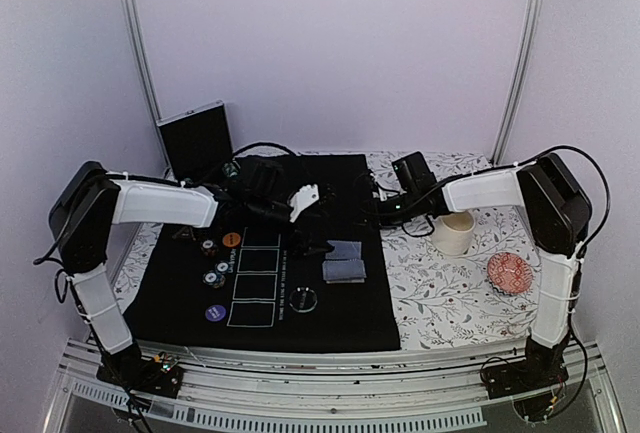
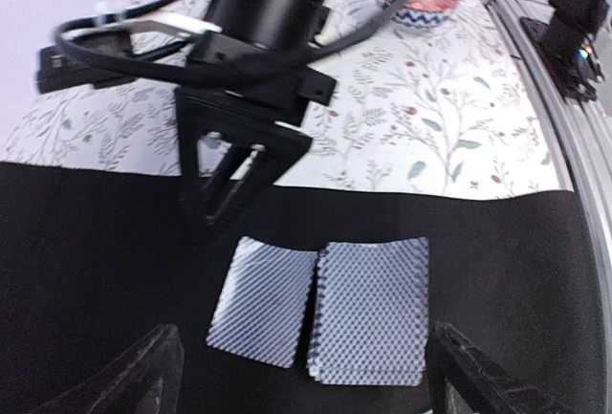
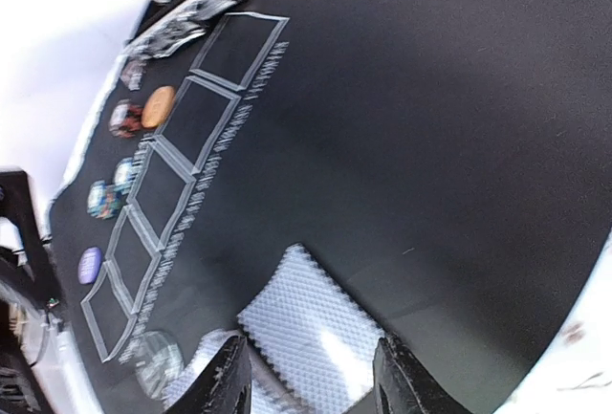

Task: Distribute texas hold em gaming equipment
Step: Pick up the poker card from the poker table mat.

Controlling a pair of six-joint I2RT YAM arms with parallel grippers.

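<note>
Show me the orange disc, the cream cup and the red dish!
orange disc (image 1: 231,239): top view, on its flat face.
cream cup (image 1: 455,238): top view, on its side wall.
red dish (image 1: 509,273): top view, on its patterned inside.

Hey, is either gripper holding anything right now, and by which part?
Nothing is held. Left gripper and right gripper both hover open near the playing cards.

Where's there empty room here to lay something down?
Free: the five outlined boxes; black mat on the near side of the card stacks, right of the clear disc; floral cloth between mat and dish. Crowded: chips left of the boxes, and the far edge where left arm meets right arm.
</note>
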